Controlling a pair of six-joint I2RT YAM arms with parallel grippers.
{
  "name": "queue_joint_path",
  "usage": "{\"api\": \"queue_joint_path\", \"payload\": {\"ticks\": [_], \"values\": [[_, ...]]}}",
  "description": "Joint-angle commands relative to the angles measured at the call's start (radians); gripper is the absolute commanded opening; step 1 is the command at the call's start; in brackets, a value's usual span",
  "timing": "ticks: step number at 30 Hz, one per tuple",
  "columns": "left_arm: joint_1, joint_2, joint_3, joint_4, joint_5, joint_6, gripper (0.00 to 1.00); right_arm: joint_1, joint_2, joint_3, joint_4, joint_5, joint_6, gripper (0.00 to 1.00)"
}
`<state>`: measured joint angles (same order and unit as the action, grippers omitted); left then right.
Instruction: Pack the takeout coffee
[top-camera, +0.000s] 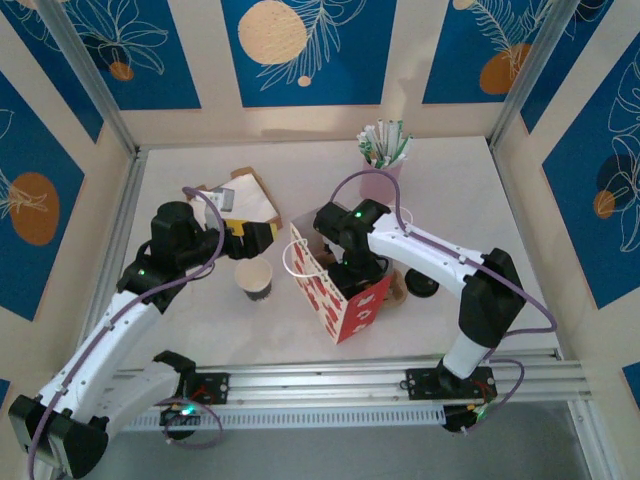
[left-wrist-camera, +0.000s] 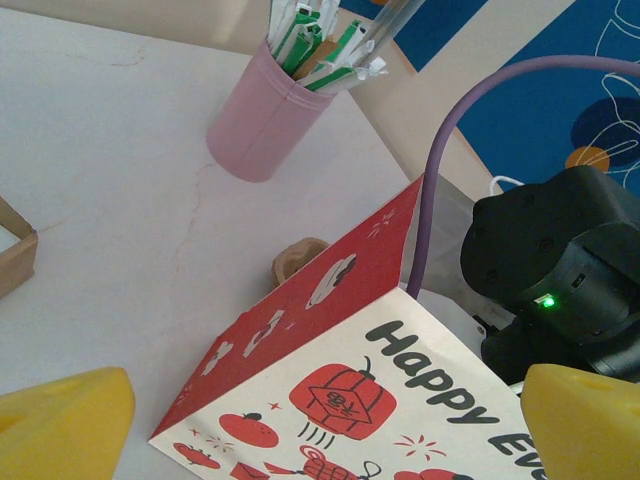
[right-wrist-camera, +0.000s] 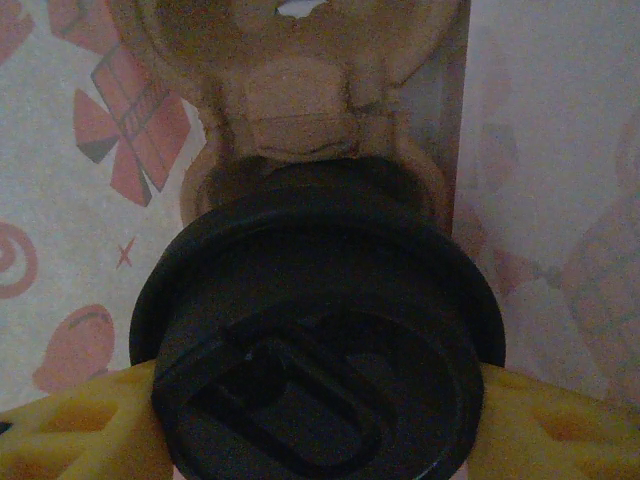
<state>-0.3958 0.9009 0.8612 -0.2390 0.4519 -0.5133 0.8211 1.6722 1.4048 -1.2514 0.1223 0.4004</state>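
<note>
At the near edge of the table (top-camera: 470, 200) the two arms rise from their bases, the left reaching up and inward, the right bending over the middle. Closest in on the left stands an open paper cup (top-camera: 254, 279) with no lid, just beside the near-left side of the red and white paper bag (top-camera: 345, 300), which stands upright with its mouth open. The right gripper (right-wrist-camera: 320, 410) is down inside that bag, its yellow fingers (right-wrist-camera: 70, 420) pressed against both sides of a lidded coffee cup (right-wrist-camera: 318, 330), so the jaws are clamped on the cup. Beneath the cup, at the bottom of the bag, lies a brown pulp carrier (right-wrist-camera: 300, 110); whether the cup touches it cannot be told. Just past the open cup hangs the left gripper (top-camera: 250, 238), near the bag's left edge, its jaws spread wide with nothing between them; its wrist camera looks across the printed side of the bag. To the right of the bag a brown pulp piece (top-camera: 397, 290) sits just beside its base, and next to that a black round lid-like piece (top-camera: 421, 285) rests on the table. Farther back on the left is a shallow cardboard box (top-camera: 245, 200). Farthest, near the back wall, a pink holder (top-camera: 381, 182) stands upright, stuffed with wrapped straws (top-camera: 385, 143)
</note>
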Motion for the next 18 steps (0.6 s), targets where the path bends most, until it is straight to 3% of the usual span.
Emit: {"api": "queue_joint_path", "payload": {"ticks": [1,18], "values": [[-0.011,0.003,0.022,0.031,0.0,0.027,0.99,0.001,0.095,-0.082,0.089,-0.048,-0.009,0.58],[-0.012,0.003,0.021,0.028,0.0,0.027,0.99,-0.005,0.103,-0.1,0.112,-0.058,-0.01,0.58]]}}
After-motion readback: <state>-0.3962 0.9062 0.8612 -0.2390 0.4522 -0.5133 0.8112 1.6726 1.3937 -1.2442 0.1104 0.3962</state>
